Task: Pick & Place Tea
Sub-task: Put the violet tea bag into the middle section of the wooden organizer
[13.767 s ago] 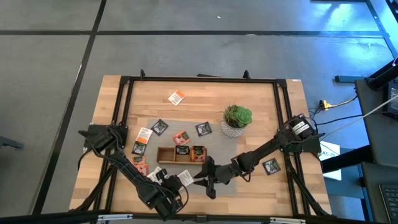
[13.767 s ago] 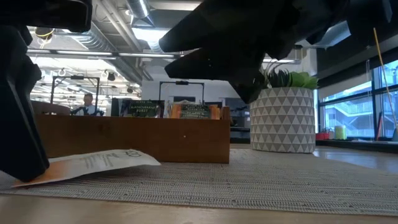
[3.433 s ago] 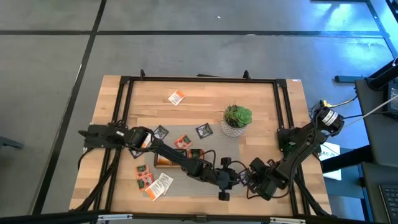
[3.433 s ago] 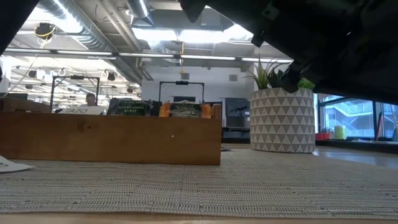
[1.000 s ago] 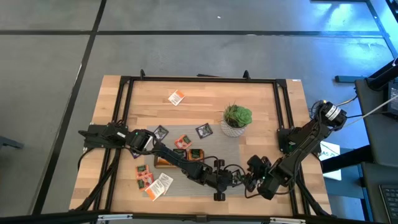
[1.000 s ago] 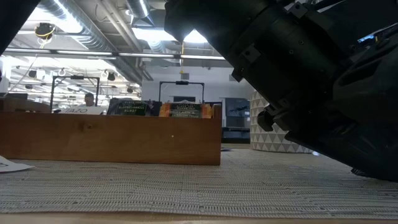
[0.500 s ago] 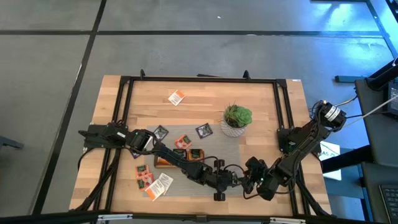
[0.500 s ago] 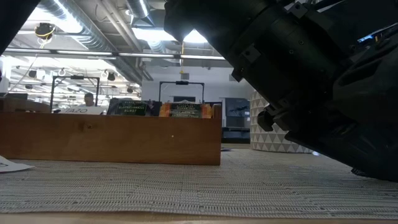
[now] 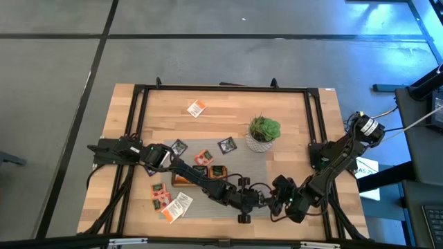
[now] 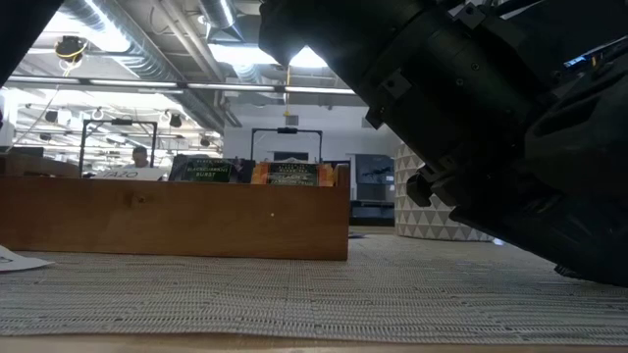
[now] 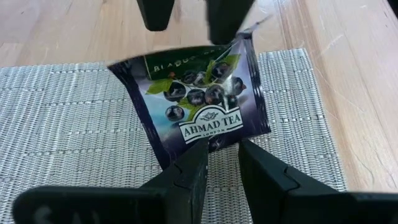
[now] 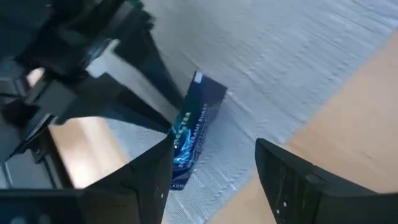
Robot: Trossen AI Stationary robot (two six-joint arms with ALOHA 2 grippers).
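A dark blue tea sachet (image 11: 196, 102) with berries printed on it stands up from my left gripper (image 11: 222, 163), which is shut on it above the grey woven mat (image 11: 68, 124). In the high view that gripper (image 9: 261, 200) is near the table's front edge, right of centre. My right gripper (image 12: 214, 180) is open and meets it from the right (image 9: 275, 202). Its fingers (image 11: 227, 18) stand by the sachet's upper edge; whether they touch it I cannot tell. The right wrist view shows the sachet (image 12: 194, 127) nearly edge-on between them. My left gripper pinches the sachet's lower edge (image 11: 214, 146), about its middle, between its two fingertips. The fingers come slanting down from the table's left side. The sachet rises tilted from the fingertips, clear of the mat.
The wooden tray (image 10: 177, 216) with sachets standing in it lies left of centre, half under my left arm. The potted plant (image 9: 264, 131) stands behind the grippers. Loose sachets lie at the far side (image 9: 197, 108), by the tray (image 9: 226, 144) and at the front left (image 9: 177, 205).
My right gripper has moved toward the table's right, together with the left gripper, and has turned. The sachet has moved too.
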